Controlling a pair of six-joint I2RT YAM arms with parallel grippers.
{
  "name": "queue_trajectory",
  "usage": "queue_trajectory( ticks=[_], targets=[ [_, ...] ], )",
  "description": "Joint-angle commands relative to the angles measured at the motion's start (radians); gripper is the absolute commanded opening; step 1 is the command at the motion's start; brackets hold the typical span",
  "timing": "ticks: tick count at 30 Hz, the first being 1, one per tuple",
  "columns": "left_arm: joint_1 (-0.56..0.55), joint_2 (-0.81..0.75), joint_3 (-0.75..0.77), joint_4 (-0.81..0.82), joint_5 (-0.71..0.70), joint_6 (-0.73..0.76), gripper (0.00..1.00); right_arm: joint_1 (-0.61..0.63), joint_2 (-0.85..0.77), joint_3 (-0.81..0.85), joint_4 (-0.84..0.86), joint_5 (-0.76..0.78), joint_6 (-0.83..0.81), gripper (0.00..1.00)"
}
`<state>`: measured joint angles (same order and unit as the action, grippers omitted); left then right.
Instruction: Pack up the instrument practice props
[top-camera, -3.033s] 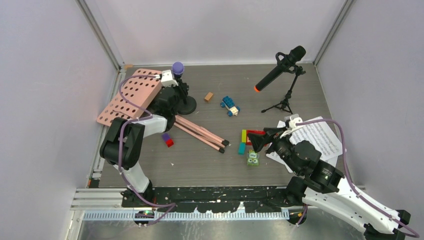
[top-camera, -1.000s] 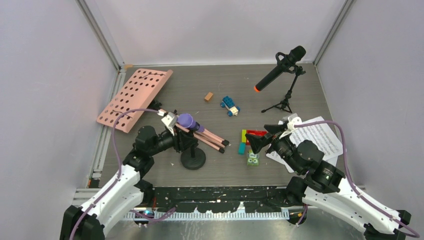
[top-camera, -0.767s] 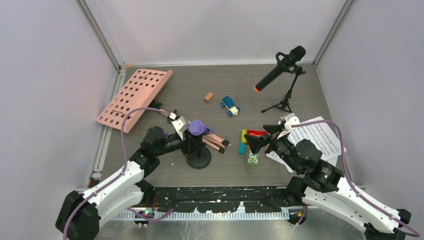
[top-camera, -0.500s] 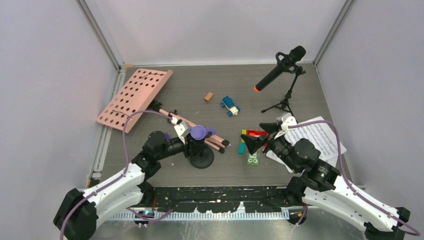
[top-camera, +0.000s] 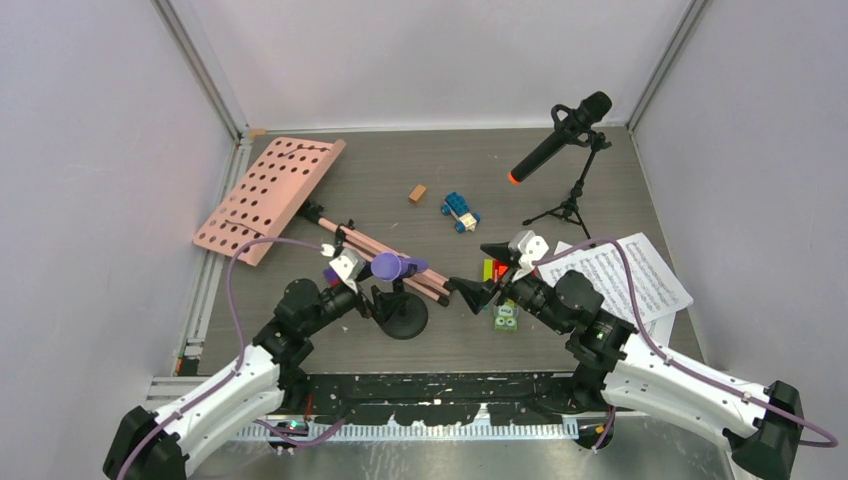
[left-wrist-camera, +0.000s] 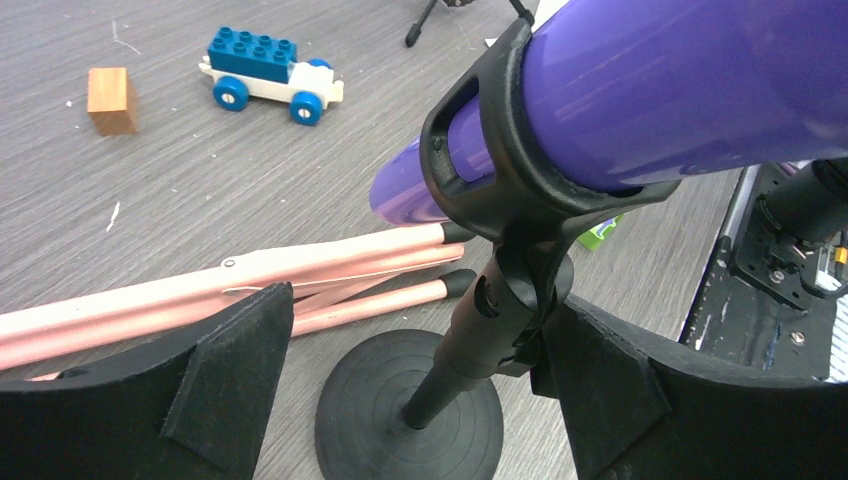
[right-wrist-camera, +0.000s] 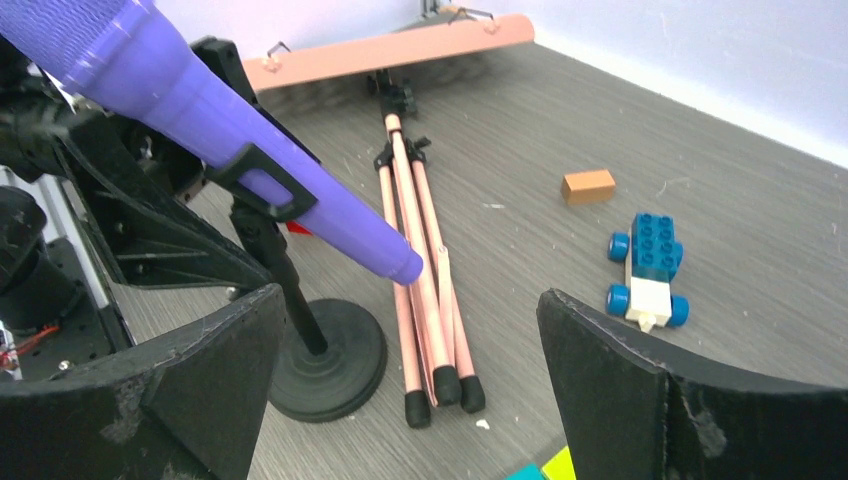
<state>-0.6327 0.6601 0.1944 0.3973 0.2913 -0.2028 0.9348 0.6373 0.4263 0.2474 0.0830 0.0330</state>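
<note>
The purple-headed microphone (top-camera: 392, 266) lies clipped in its black round-based support (top-camera: 402, 316), which stands on the table against the tripod legs (top-camera: 395, 262) of the pink perforated holder (top-camera: 268, 197). My left gripper (left-wrist-camera: 415, 390) is open, one finger on each side of the support's post (left-wrist-camera: 470, 340). My right gripper (right-wrist-camera: 420, 390) is open and empty, just right of that support, facing the leg tips (right-wrist-camera: 440, 385). The black orange-tipped microphone (top-camera: 558, 135) sits on its tripod support (top-camera: 572, 200) at the back right. White note sheets (top-camera: 625, 280) lie on the right.
A blue toy car (top-camera: 460, 211) and a brown block (top-camera: 417, 193) lie mid-table. Coloured bricks (top-camera: 490, 272) and a green brick (top-camera: 505, 318) sit under my right arm. The enclosure walls stand close on both sides.
My left gripper brought the purple microphone's support to the front, set it down and opened off its post. My right arm has swung left towards it, uncovering the note sheets.
</note>
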Motion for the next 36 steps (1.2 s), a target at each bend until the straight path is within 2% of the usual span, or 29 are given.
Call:
queue_trajectory(
  ticks=[1,8,12,15,19,30,36],
  targets=[
    [-0.002,-0.069,-0.036,0.008,-0.027,-0.008,0.97,0.003,-0.011,0.032,0.137,-0.026,-0.011,1.00],
    [-0.002,-0.249,-0.064,0.044,0.041,-0.026,1.00,0.004,-0.048,0.012,0.109,0.036,0.004,1.00],
    [-0.003,-0.294,-0.056,0.033,0.044,-0.035,1.00,0.004,-0.059,0.009,0.087,0.055,-0.007,1.00],
    [-0.002,-0.284,-0.052,0.035,0.052,-0.039,0.99,0.004,-0.058,0.006,0.089,0.066,-0.006,1.00],
    [-0.003,-0.257,-0.043,0.037,0.090,-0.051,0.91,0.004,-0.080,0.015,0.069,0.079,0.004,0.99],
    [-0.051,-0.173,-0.066,0.152,-0.043,-0.036,0.85,0.004,-0.115,0.002,0.058,0.112,0.001,1.00],
    [-0.109,-0.107,-0.050,0.164,-0.127,-0.019,0.77,0.004,-0.117,0.003,0.049,0.110,0.005,1.00]
  ],
)
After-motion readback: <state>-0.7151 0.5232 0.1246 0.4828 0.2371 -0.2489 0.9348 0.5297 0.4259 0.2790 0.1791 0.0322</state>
